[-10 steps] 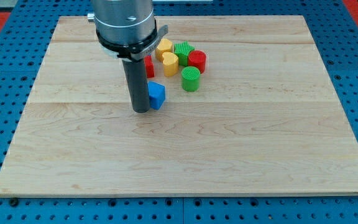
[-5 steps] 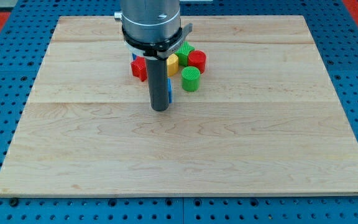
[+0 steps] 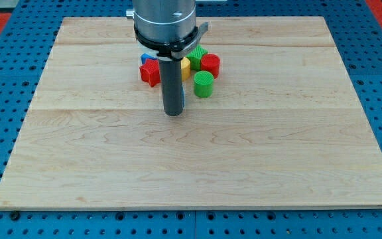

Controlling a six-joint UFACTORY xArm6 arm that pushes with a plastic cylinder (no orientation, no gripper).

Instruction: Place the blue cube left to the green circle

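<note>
My tip [image 3: 173,113] rests on the wooden board [image 3: 197,159] a little above the board's middle. The blue cube [image 3: 182,97] is almost wholly hidden behind the rod; only a thin blue sliver shows at the rod's right edge. The green circle [image 3: 203,84] stands just to the right of the rod, a short way from the tip. The rod's upper body hides part of the block cluster behind it.
Behind the rod sits a cluster: a red star-like block [image 3: 150,73], a small blue block [image 3: 146,59] above it, a yellow block [image 3: 186,66], a red cylinder [image 3: 210,64] and a green block [image 3: 197,54].
The rod has moved to the view's right, from the blue cube's left side to in front of it, so the cube is now nearly hidden. The red star block has come into sight.
</note>
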